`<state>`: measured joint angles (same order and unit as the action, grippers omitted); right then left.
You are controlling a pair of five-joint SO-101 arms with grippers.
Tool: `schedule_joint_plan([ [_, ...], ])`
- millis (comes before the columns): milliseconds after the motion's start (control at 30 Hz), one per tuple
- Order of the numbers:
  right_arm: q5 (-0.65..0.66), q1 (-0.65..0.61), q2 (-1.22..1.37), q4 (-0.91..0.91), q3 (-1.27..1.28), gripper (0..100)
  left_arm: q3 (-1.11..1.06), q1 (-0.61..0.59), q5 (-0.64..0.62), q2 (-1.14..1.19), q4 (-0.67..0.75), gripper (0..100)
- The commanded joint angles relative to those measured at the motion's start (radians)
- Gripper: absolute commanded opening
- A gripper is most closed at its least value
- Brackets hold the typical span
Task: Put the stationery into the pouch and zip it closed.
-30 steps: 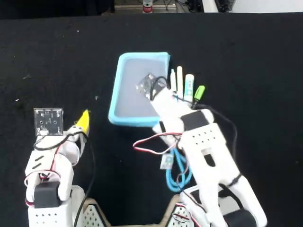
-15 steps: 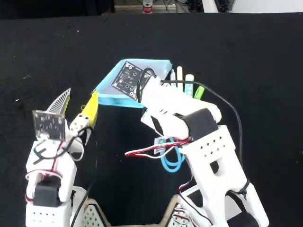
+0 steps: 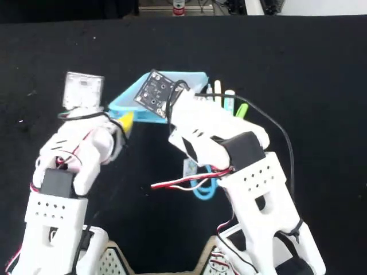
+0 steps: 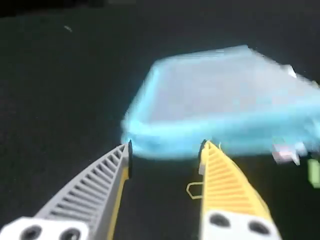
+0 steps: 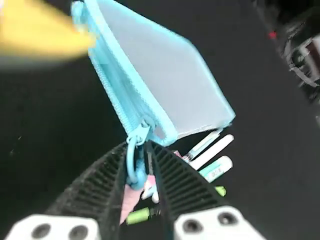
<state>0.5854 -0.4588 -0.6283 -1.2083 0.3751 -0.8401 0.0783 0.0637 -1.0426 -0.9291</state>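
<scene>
**Early stage: pouch in hand, nothing packed**

Right gripper (image 5: 137, 146), black ribbed fingers, is clenched on the light-blue zip pull (image 5: 132, 162) at one end of the flat light-blue fabric pouch (image 5: 160, 95). That end of the pouch is tilted up off the black tabletop (image 3: 309, 69).

Left gripper (image 4: 165, 147), one grey finger & one yellow, is part open w/ nothing between the fingers. The tips sit just short of the pouch's near edge, at the corner opposite the right gripper's hold.

The stationery, a row of white pens & green-tipped markers (image 3: 229, 102), lies on the table just beside the pouch, on the side away from the left arm. None of it is inside.

Zip looks closed or nearly so along the visible edge, but the wrist view is too blurred there to be sure.

Judgement re progress: approx. at the start.
- Done: zip pull secured.
- Left:
  - brace the pouch w/ the left gripper
  - draw the zip open
  - load each pen & marker
  - run the zip back shut
</scene>
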Motion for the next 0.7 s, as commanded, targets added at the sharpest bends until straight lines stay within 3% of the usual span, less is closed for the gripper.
schedule_joint_plan([
  [0, -0.031, -0.008, -0.039, 0.095, -0.065, 1.0, 0.091, 0.048, -0.008, -0.025, -0.084, 23],
  [200, -0.157, -0.014, -0.038, 0.143, -0.127, 1.0, 0.058, 0.036, -0.005, -0.146, -0.141, 23],
  [400, -0.158, -0.009, -0.039, 0.064, -0.124, 1.0, 0.125, -0.165, -0.012, -0.249, -0.049, 23],
  [500, -0.158, -0.011, -0.039, 0.046, -0.124, 1.0, 0.142, -0.203, -0.014, -0.173, 0.051, 23],
  [667, -0.158, -0.012, -0.039, 0.02, -0.124, 1.0, 0.309, -0.202, -0.035, 0.072, 0.072, 23],
])
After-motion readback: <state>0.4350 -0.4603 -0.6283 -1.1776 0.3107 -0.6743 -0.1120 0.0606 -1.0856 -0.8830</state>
